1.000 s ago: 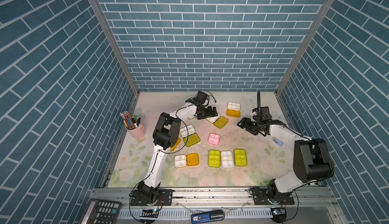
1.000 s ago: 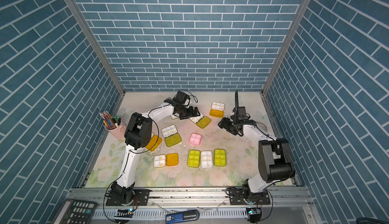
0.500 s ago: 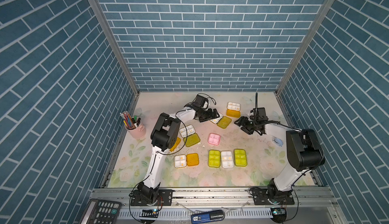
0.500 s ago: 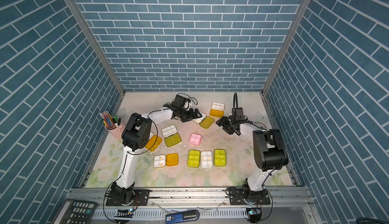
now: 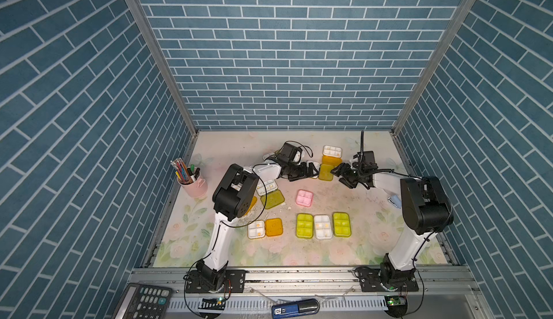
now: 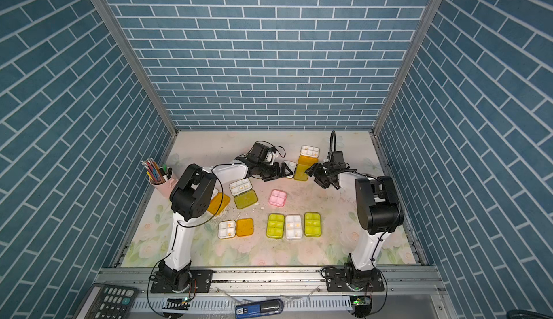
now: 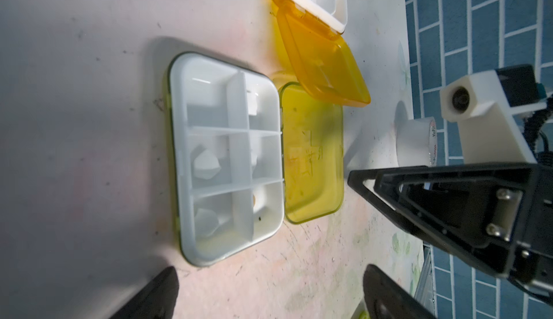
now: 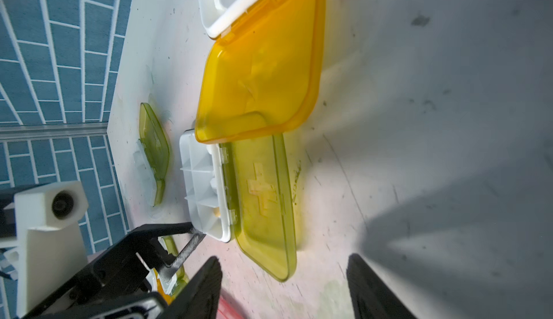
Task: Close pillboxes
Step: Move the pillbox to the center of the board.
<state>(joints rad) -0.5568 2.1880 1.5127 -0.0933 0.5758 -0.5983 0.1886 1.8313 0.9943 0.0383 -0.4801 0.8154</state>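
An open pillbox lies between my two grippers, its white tray [image 7: 227,158] beside its flat yellow-green lid [image 5: 325,172] [image 8: 263,200]. Behind it, an open orange pillbox [image 5: 331,155] rests its lid [image 7: 323,63] over the yellow-green one's corner. My left gripper [image 5: 312,170] [image 7: 269,296] is open just short of the tray side. My right gripper [image 5: 340,172] [image 8: 284,284] is open at the lid side, holding nothing. Other pillboxes lie nearer the front: a closed pink one [image 5: 304,197], a closed row of three [image 5: 323,227], and open ones [image 5: 270,194] [image 5: 264,228].
A pink pencil cup [image 5: 193,182] stands at the left edge. A tape roll [image 7: 414,141] sits by the right wall. An orange lid [image 5: 250,205] is partly hidden under the left arm. A calculator [image 5: 143,301] lies on the front rail.
Both grippers have closed in on the open yellow-green pillbox, the right arm swinging left and the left gripper reaching right. The right jaws have narrowed a little.
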